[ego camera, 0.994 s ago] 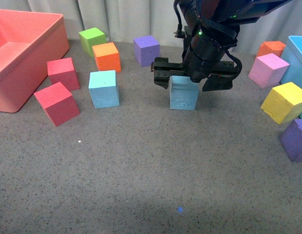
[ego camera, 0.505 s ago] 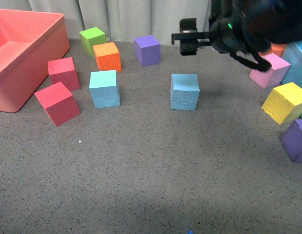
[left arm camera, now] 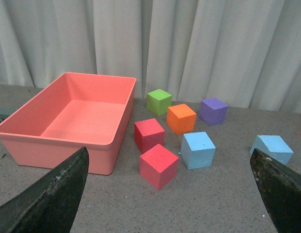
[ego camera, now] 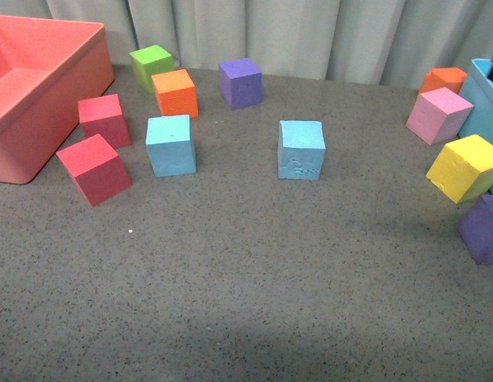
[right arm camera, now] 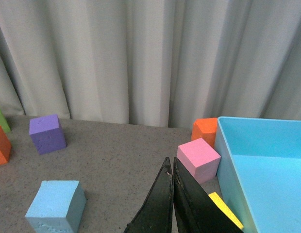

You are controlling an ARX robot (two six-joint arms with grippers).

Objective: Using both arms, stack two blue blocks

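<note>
Two sky-blue blocks sit apart on the grey table. The smooth blue block is at the centre left. The dented blue block is in the middle, its rough face toward me. Both show in the left wrist view, the smooth block and the dented block. The dented block also shows in the right wrist view. Only the tip of my right arm shows in the front view. My left gripper is open and empty, well back from the blocks. My right gripper is shut and empty, raised near the pink cube.
A large salmon bin stands at the left, with two red cubes beside it. Green, orange and purple cubes stand at the back. Pink, yellow and purple cubes and a light blue bin stand at the right.
The right arm hung over the dented blue block, then lifted up and away to the right and almost left the front view. The block stays in place.
</note>
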